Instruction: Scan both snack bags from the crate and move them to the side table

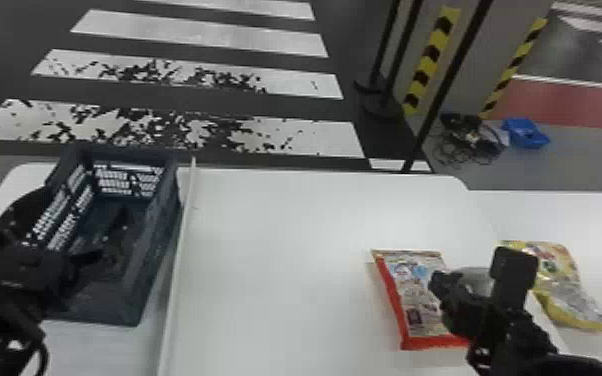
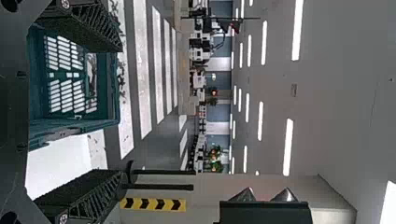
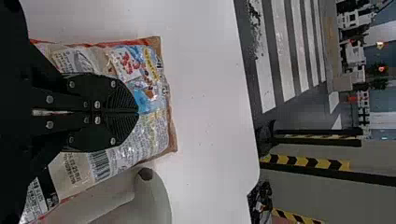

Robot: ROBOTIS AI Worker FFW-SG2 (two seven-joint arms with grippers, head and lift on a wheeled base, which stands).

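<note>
In the head view my left gripper (image 1: 107,241) is over the dark crate (image 1: 161,260). The left wrist view shows this gripper (image 2: 122,110) open, fingers wide apart, with the crate (image 2: 114,93) beyond. My right gripper (image 1: 437,286) is over the red-edged snack bag (image 1: 405,295), which lies flat on the white table. In the right wrist view the gripper (image 3: 138,113) is shut, fingertips together, in front of that bag (image 3: 152,135); contact cannot be told. The yellow snack bag (image 1: 565,285) lies farther right, partly behind the right arm.
A pale, rounded device (image 3: 156,200) stands beside the red-edged bag. A thin raised strip (image 1: 177,260) runs between the crate and the main white tabletop (image 1: 275,260). Another white surface (image 1: 600,215) adjoins on the right. Dark poles (image 1: 445,95) stand behind the table.
</note>
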